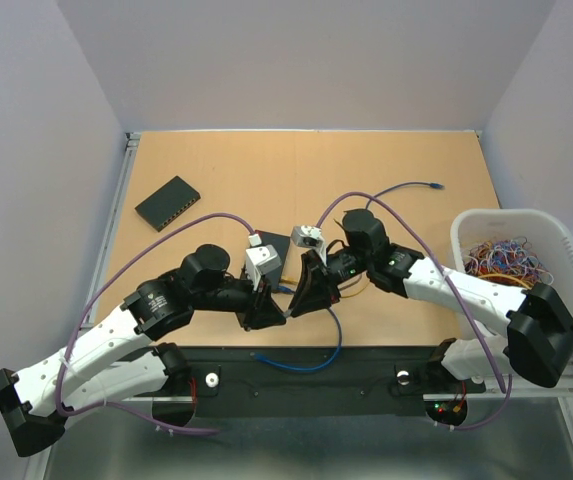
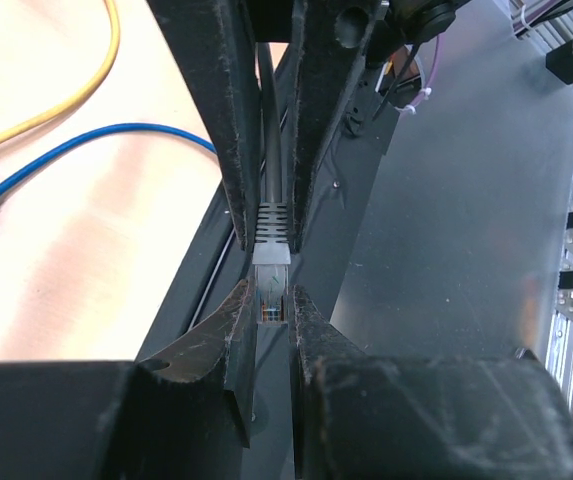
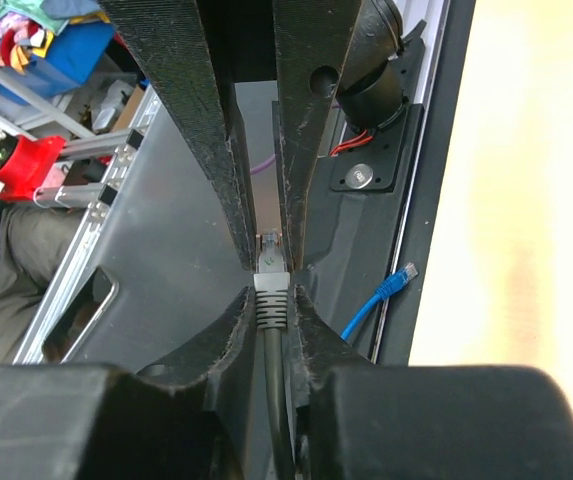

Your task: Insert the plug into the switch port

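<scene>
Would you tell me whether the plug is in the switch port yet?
Out: left gripper and right gripper pinch the plug well away from the switch.

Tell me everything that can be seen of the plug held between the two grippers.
The plug has a clear plastic head with coloured wires inside and a grey ribbed boot, from which a dark cable leaves. It is in the air near the front edge of the table. The left gripper pinches the clear head; the right gripper grips the boot from the opposite side.
</scene>
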`<move>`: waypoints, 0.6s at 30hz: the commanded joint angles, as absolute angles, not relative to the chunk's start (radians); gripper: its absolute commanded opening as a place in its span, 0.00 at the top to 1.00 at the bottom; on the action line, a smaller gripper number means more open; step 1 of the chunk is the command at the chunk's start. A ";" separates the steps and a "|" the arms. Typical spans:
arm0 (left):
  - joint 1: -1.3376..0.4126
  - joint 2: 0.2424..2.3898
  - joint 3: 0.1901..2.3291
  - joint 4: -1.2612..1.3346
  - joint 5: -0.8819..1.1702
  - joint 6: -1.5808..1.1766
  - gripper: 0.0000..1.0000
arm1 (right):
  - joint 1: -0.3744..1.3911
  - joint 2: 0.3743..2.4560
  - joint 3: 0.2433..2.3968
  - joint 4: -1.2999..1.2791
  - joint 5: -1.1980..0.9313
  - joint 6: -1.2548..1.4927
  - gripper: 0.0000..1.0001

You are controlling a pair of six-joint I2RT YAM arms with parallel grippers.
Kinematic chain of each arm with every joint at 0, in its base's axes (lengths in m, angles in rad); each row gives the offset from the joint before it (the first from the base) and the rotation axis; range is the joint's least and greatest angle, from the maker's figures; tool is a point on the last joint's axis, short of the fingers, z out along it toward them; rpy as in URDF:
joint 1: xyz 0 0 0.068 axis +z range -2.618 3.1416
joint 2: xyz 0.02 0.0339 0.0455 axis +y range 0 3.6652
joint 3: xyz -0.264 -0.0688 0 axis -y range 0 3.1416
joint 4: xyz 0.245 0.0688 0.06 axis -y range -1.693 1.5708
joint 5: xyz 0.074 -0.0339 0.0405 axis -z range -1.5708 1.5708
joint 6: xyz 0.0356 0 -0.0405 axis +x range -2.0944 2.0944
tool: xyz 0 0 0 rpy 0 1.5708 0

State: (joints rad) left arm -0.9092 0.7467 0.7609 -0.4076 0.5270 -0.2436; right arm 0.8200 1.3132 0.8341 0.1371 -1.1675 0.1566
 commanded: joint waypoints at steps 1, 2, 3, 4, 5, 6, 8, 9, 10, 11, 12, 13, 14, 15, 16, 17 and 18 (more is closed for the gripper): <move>-0.910 0.752 0.756 -0.390 0.512 -0.238 1.00 | 0.845 1.310 0.854 0.158 -1.180 0.155 0.84; -0.910 0.755 0.756 -0.388 0.511 -0.238 1.00 | 0.851 1.313 0.853 0.158 -1.177 0.153 0.85; -0.910 0.758 0.756 -0.388 0.511 -0.239 1.00 | 0.853 1.315 0.853 0.158 -1.177 0.152 0.88; -0.910 0.761 0.755 -0.390 0.509 -0.239 1.00 | 0.857 1.315 0.853 0.158 -1.169 0.150 0.90; -0.910 0.767 0.755 -0.393 0.503 -0.241 1.00 | 0.861 1.316 0.850 0.158 -1.163 0.150 0.93; -0.910 0.767 0.755 -0.393 0.497 -0.242 1.00 | 0.862 1.315 0.847 0.158 -1.157 0.149 0.94; -0.910 0.773 0.758 -0.400 0.482 -0.248 0.86 | 0.862 1.309 0.838 0.161 -1.117 0.144 0.96; -0.910 0.775 0.761 -0.403 0.460 -0.252 0.77 | 0.861 1.304 0.821 0.161 -1.058 0.141 0.97; -0.910 0.778 0.761 -0.403 0.447 -0.258 0.59 | 0.861 1.293 0.813 0.163 -1.013 0.138 0.98; -0.908 0.779 0.762 -0.403 0.442 -0.259 0.53 | 0.862 1.292 0.802 0.163 -0.971 0.141 0.98; -0.907 0.781 0.762 -0.403 0.439 -0.264 0.49 | 0.861 1.292 0.787 0.170 -0.904 0.146 0.98; -0.905 0.785 0.764 -0.406 0.436 -0.264 0.41 | 0.861 1.295 0.778 0.173 -0.864 0.152 0.99; -0.902 0.791 0.764 -0.407 0.434 -0.264 0.38 | 0.861 1.296 0.770 0.181 -0.771 0.167 0.99; -0.902 0.793 0.764 -0.407 0.434 -0.265 0.36 | 0.861 1.298 0.761 0.189 -0.721 0.176 1.00; -0.897 0.795 0.765 -0.407 0.431 -0.267 0.34 | 0.851 1.298 0.746 0.196 -0.669 0.184 1.00; -0.894 0.790 0.767 -0.408 0.430 -0.267 0.34 | 0.844 1.298 0.738 0.202 -0.629 0.193 0.99; -0.893 0.787 0.765 -0.407 0.431 -0.265 0.34 | 0.829 1.301 0.727 0.210 -0.609 0.204 1.00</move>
State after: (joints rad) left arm -0.9043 0.7975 0.7609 -0.4316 0.4423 -0.2649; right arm 0.8536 1.3148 0.7536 0.1425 -0.8383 0.1715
